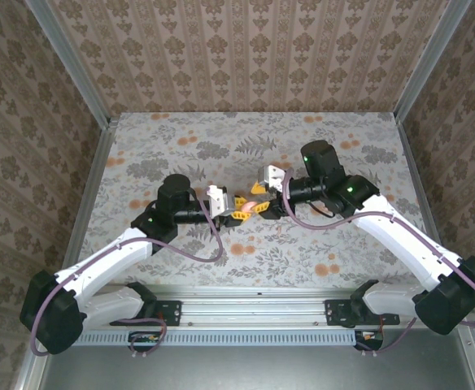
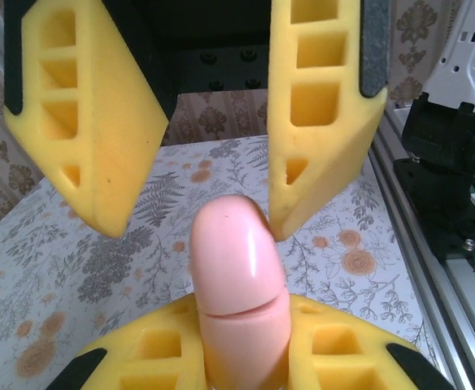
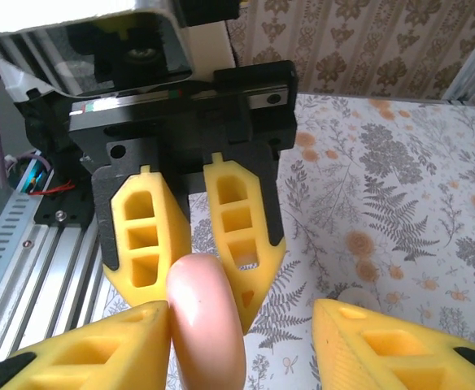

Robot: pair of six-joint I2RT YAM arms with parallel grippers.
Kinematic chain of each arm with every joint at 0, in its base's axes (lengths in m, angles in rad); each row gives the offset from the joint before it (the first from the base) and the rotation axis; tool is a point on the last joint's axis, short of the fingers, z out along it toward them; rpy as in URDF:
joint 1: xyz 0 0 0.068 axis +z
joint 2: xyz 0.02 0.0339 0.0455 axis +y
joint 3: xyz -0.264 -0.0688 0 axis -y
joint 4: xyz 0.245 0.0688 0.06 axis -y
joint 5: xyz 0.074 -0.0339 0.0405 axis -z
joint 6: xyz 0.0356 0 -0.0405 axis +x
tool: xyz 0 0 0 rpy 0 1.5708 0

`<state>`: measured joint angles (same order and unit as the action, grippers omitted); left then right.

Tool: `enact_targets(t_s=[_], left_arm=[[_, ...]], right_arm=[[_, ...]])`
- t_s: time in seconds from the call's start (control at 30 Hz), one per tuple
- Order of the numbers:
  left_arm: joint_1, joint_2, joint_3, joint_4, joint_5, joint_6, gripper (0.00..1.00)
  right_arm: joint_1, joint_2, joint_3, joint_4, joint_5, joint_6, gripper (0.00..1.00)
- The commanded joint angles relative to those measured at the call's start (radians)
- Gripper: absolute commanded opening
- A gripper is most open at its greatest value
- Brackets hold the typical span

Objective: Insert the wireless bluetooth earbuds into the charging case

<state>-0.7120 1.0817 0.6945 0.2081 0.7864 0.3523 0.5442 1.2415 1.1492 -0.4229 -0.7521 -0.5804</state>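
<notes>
Nearest the left wrist lens sit the yellow fingers (image 2: pixel 160 349) of the left claw (image 2: pixel 241 345), pressed in on the pink charging case (image 2: pixel 233 252) and pinching its lower half. A seam runs across the case just past that grip. The lid looks shut, so I cannot tell whether the earbuds are inside.

From above, I read the case as held over the middle of the worktop (image 1: pixel 140 146), about level between its left and right edges and lifted off the surface. Its long axis runs roughly parallel to the near edge. The rounded free end points away from the left claw, straight toward the right claw (image 2: pixel 198 234).

That right claw is spread, and its two fingers straddle the free end. In the right wrist view the case rests against one of its fingers, with a clear gap to the other.

My judgement is that the coming move turns on this head-on alignment. The left arm serves as the holder, while the right arm is the one placed to work the lid end. The case sits off-centre between the right fingers, so closing now would push it sideways against the left grip.
</notes>
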Motion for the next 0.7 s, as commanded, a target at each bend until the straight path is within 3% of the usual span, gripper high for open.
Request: enact_targets(t_s=[0.0, 0.67], left_arm=[[-0.007, -0.029, 0.011, -0.006, 0.050, 0.007, 0.10], [0.029, -0.034, -0.026, 0.062, 0.026, -0.041, 0.09]], right_arm=[[-0.037, 0.032, 0.023, 0.062, 0.057, 0.059, 0.49], [-0.105, -0.021, 0.003, 0.128, -0.002, 0.143, 0.51]])
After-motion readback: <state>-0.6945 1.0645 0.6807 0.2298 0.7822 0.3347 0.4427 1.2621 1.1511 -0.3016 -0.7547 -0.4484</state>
